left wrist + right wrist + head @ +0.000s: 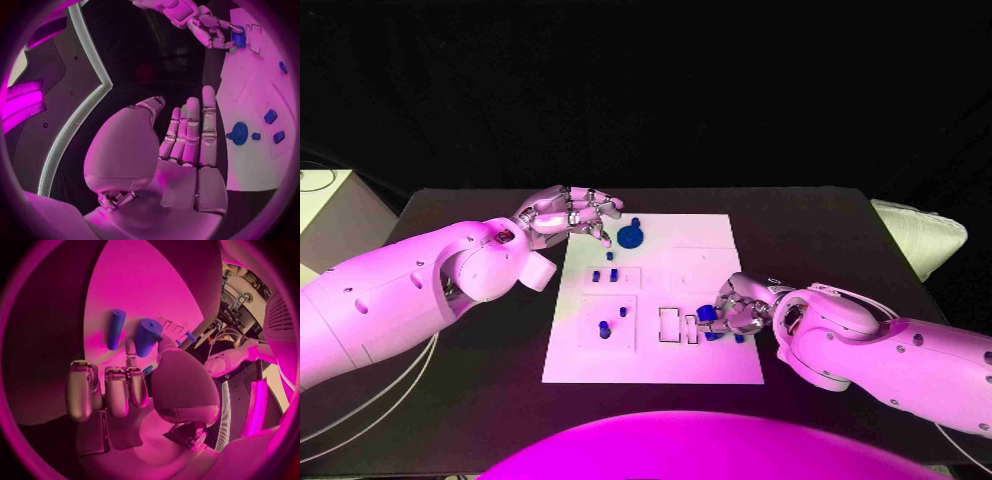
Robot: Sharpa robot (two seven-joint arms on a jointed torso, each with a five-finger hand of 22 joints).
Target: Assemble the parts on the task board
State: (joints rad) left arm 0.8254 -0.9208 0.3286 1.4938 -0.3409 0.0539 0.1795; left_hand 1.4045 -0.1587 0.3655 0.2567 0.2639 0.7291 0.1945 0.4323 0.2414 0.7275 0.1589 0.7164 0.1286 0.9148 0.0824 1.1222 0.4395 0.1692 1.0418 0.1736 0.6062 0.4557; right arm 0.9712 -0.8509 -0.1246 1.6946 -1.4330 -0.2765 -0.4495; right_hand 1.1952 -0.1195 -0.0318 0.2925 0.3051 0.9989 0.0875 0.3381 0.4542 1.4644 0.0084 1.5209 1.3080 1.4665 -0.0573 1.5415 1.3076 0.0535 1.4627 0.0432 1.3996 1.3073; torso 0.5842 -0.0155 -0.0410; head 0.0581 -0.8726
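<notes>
Roughly: one task board (661, 360), two robot hands, left (570, 213), right (740, 305).

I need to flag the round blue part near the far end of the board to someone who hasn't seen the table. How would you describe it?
Start at the white task board in the middle of the black table. Go to its far edge, just beside the fingertips of the left hand. There sits the round blue disc with a small knob; its neighbours are small pegs and blocks, and it is the widest and flattest round piece.
</notes>
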